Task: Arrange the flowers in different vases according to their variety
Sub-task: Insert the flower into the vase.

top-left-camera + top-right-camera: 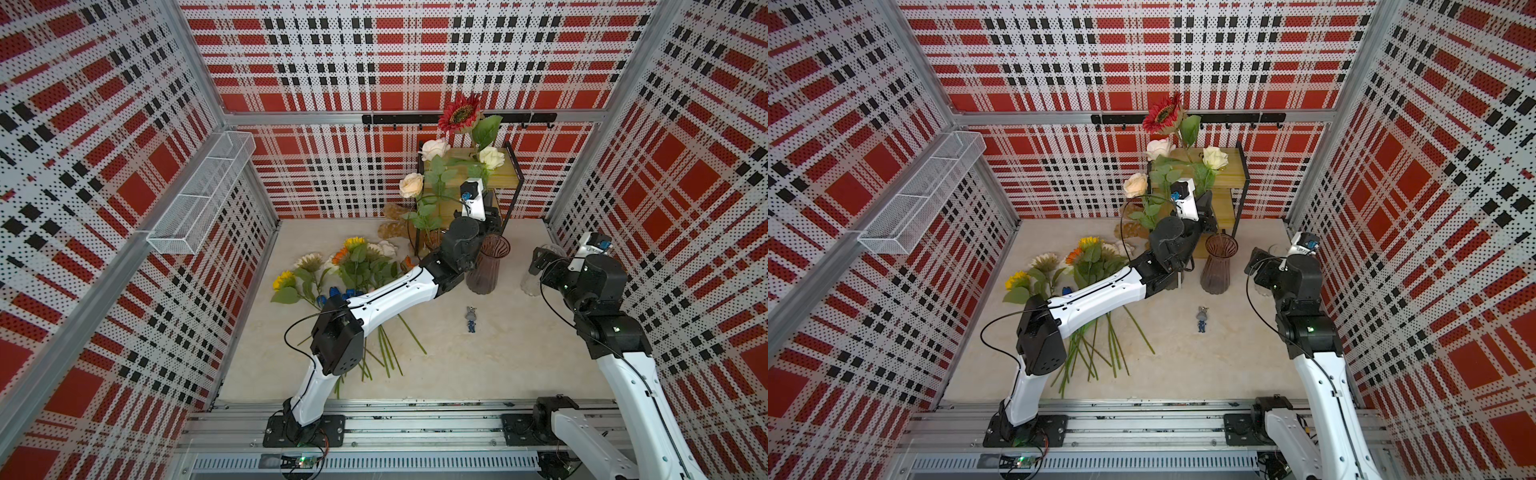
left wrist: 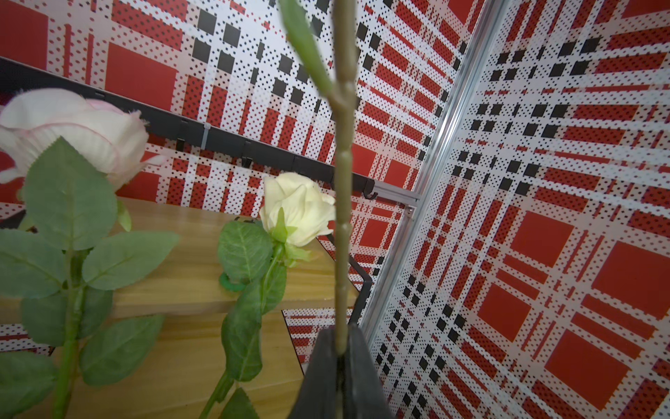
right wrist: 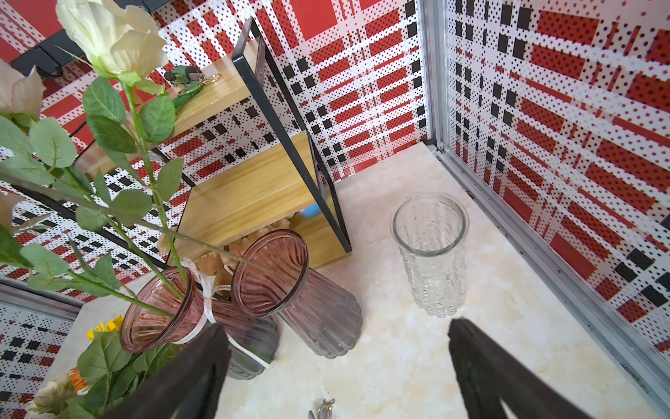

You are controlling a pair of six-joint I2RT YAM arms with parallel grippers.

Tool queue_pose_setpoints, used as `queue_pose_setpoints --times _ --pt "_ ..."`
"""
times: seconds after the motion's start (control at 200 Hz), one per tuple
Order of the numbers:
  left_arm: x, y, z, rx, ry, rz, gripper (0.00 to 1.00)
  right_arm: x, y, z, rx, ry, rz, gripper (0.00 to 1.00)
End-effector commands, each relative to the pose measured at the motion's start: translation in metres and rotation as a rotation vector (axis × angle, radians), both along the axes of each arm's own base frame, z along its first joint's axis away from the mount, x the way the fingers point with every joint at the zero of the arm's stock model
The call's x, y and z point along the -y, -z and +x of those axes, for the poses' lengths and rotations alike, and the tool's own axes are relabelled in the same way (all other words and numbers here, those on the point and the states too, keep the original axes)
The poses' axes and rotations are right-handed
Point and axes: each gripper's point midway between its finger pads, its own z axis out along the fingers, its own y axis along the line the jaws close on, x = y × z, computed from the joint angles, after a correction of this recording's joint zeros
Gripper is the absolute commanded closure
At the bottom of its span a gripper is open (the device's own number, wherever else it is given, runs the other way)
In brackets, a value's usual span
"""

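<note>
While the left gripper [image 2: 340,348] is clamped tight on its green stem [image 2: 342,181], the red sunflower [image 1: 459,114] stands upright at the back of the cell. Its head is high against the rear wall, beside the black hook rail [image 1: 399,118]. It has red petals around a dark centre and one broad green leaf [image 1: 486,129] below the head.

The stem's lower end reaches the mouth of an empty purple vase [image 3: 270,272], ribbed and flared; whether it is inside I cannot tell. Close beside it, a second purple vase [image 3: 159,312] holds three cream roses [image 1: 434,148] on leafy stems. A clear glass vase [image 3: 429,254] stands empty and apart, nearer the right wall. The right gripper [image 3: 337,324] hangs near it, jaws wide apart, holding nothing.

More flowers lie on the left half of the table under the left arm: yellow sunflowers [image 1: 354,242], an orange one [image 1: 340,254], a cream one [image 1: 309,262] and small blue tulips [image 1: 334,292].

The table [image 1: 498,353] is pale cream and marbled. Perforated panels [image 1: 374,54] printed in red, white and black plaid wall it on three sides, in aluminium frames. A black-framed wooden shelf [image 1: 505,174] stands behind the vases. A white wire basket [image 1: 203,195] hangs on the left wall, and a small figurine [image 1: 471,320] lies before the purple vases.
</note>
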Motion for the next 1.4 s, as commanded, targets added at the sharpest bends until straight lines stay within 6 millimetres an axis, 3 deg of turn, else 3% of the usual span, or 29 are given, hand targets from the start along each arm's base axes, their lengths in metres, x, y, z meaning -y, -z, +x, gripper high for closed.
queue_pose_setpoints --times 0.0,0.075,0.175,0.241,0.536,0.712,0.972,0.992,1.002,1.398 --pt "0.008 0.009 0.007 -0.018 0.013 -0.011 0.97 0.003 -0.012 -0.008 0.028 0.003 -0.012 0.0" --pt "0.014 0.019 0.014 -0.05 0.013 0.017 0.69 0.002 -0.011 -0.008 0.028 0.001 -0.011 0.0" --pt "0.022 0.035 0.021 -0.1 0.024 0.062 0.48 0.0 -0.008 -0.006 0.019 -0.013 -0.008 0.0" --pt "0.024 0.042 0.024 -0.124 0.025 0.081 0.42 -0.002 -0.006 -0.005 0.017 -0.02 -0.001 0.0" --pt "0.021 0.043 0.019 -0.173 0.063 0.091 0.31 -0.007 -0.002 -0.003 0.005 -0.049 0.001 0.0" --pt "0.027 0.061 0.018 -0.265 0.169 0.134 0.26 -0.016 0.011 0.002 -0.028 -0.099 0.02 0.0" --pt "0.031 0.07 -0.005 -0.321 0.265 0.231 0.19 -0.019 0.016 0.002 -0.033 -0.114 0.035 0.0" --pt "0.03 0.071 -0.005 -0.329 0.263 0.24 0.02 -0.019 0.017 0.002 -0.034 -0.114 0.036 0.0" --pt "0.03 0.073 -0.006 -0.333 0.264 0.246 0.0 -0.019 0.017 0.002 -0.035 -0.114 0.036 0.0" --pt "0.009 0.09 -0.038 -0.378 0.243 0.361 0.01 -0.032 0.02 0.001 -0.029 -0.185 0.062 0.0"
